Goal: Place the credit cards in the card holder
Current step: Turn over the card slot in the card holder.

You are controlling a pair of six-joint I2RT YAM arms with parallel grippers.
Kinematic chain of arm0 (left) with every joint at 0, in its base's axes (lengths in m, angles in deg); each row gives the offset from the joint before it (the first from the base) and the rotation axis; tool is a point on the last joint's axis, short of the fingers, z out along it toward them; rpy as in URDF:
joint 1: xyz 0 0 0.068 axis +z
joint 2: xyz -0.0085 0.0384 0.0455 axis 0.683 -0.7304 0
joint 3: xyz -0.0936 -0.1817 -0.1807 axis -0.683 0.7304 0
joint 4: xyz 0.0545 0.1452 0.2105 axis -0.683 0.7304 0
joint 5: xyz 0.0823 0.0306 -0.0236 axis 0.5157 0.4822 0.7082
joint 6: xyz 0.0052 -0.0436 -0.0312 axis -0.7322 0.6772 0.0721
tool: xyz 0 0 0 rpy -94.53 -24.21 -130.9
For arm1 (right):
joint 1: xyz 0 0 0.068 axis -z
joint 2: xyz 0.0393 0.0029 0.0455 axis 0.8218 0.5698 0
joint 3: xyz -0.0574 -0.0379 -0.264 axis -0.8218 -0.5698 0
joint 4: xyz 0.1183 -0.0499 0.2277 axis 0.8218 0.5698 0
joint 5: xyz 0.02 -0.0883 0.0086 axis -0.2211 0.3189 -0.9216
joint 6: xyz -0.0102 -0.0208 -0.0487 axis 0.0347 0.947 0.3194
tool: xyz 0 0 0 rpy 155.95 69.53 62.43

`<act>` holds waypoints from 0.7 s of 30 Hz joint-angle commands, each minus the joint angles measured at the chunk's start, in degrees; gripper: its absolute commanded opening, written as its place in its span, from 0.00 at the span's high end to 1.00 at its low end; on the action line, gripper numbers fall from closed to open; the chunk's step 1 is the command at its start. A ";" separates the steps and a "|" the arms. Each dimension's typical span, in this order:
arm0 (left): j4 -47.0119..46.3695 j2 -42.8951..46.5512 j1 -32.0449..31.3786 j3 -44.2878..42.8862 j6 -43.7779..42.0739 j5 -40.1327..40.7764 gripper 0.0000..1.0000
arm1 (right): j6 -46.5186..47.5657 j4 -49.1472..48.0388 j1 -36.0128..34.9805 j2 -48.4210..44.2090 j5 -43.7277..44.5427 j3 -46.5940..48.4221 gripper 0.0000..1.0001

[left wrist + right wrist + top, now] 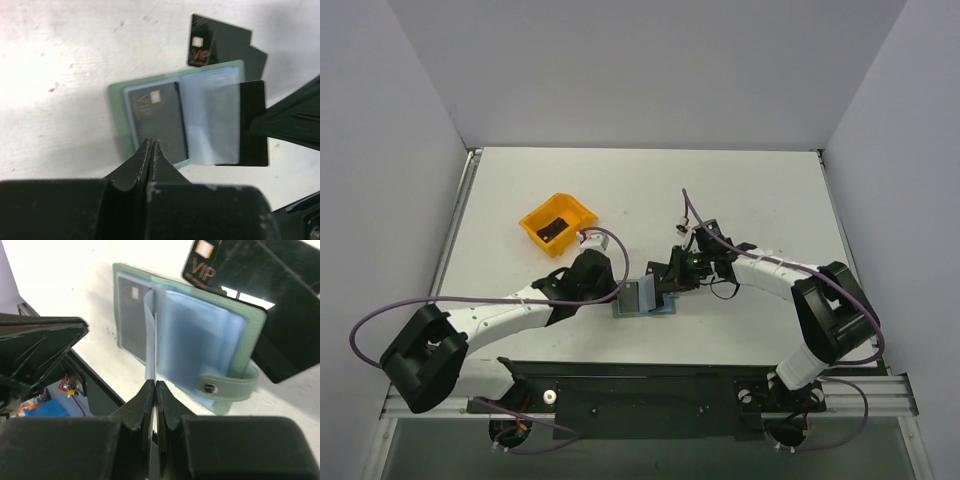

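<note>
Left wrist, card in right pincer, overlapping card holder

An orange bin is being supported by the white table, left of centre; both are being enclosed by grey walls.

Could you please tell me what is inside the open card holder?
In the card holder, one black VIP card fills one pocket. The right gripper holds a second black card at a raised clear sleeve; how far in, and what lies behind that sleeve, is hidden.
</note>
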 commanded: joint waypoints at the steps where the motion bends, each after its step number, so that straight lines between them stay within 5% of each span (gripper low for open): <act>1: 2.30 2.88 0.73 1.79 1.55 2.20 1.00 | -0.25 0.46 -3.45 -1.55 -1.86 3.98 1.00; 13: 4.58 6.23 1.53 2.76 2.00 4.66 1.00 | -1.48 -1.30 -6.54 9.35 1.48 7.85 1.00; 21: 0.46 3.33 1.53 0.04 -0.37 1.85 1.00 | -1.04 -2.96 -4.17 3.13 1.31 3.91 1.00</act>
